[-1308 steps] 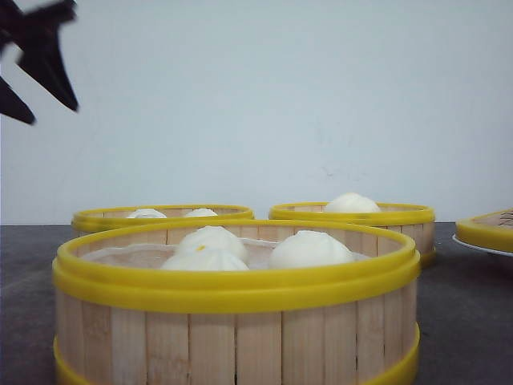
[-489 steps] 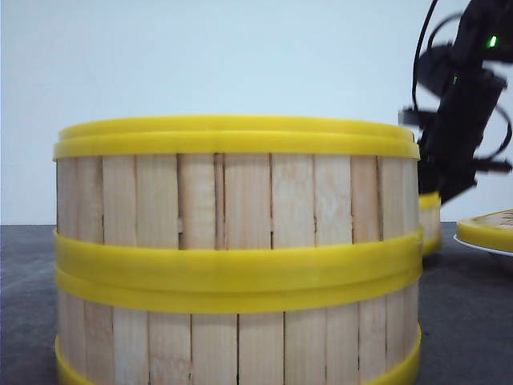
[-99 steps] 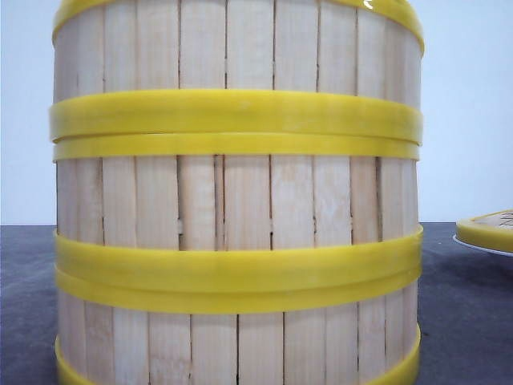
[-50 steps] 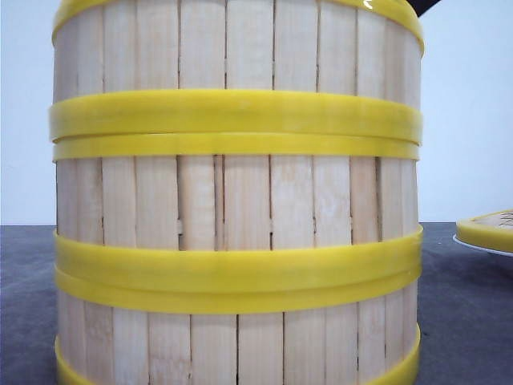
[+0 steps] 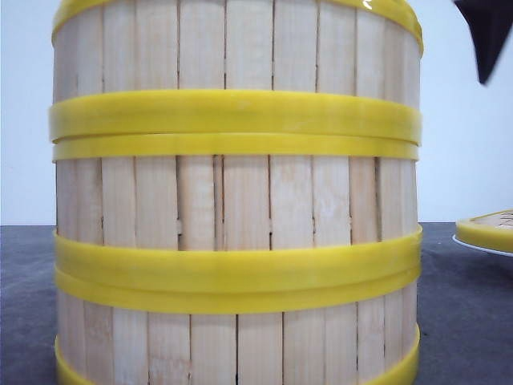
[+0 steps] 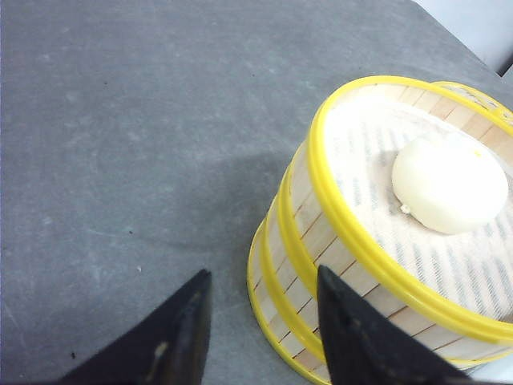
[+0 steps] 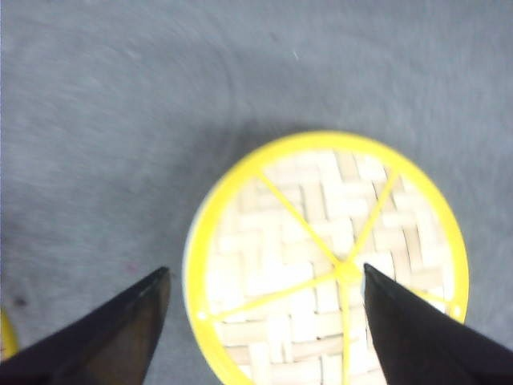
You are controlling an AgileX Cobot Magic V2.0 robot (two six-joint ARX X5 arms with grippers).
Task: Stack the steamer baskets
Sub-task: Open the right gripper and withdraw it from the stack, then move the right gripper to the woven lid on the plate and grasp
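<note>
**Yellow bands, pale slats: three baskets stacked**

Pale wood and yellow plastic across most of the front view, with the steamer baskets (image 5: 236, 200) piled three high on the grey table (image 5: 465, 321), walls in line and bands meeting squarely. At far left of the scene, off the front camera's frame, the left gripper (image 6: 258, 321), jaws parted and holding nothing, hanging just beside the stack's lower wall in its wrist view. Inside the top basket, on a white liner, one white bun (image 6: 449, 183). Further right, high in the front view's corner, a dark fingertip of the right arm, well clear of the stack. At the right edge, the flat yellow-rimmed lid (image 5: 489, 231), resting on what appears to be a white plate, well apart from the baskets. Directly over that woven lid (image 7: 329, 257), the right gripper (image 7: 264, 337), jaws spread wide and empty, one finger to each side of it.

By the look of things, stacking done, all three baskets in one column and neither gripper in contact. Likely next: covering the stack. For that, a straight descent by the right gripper, a firm pinch across the lid's rim, a level lift, then a centred set-down on the top band without nudging the column.
</note>
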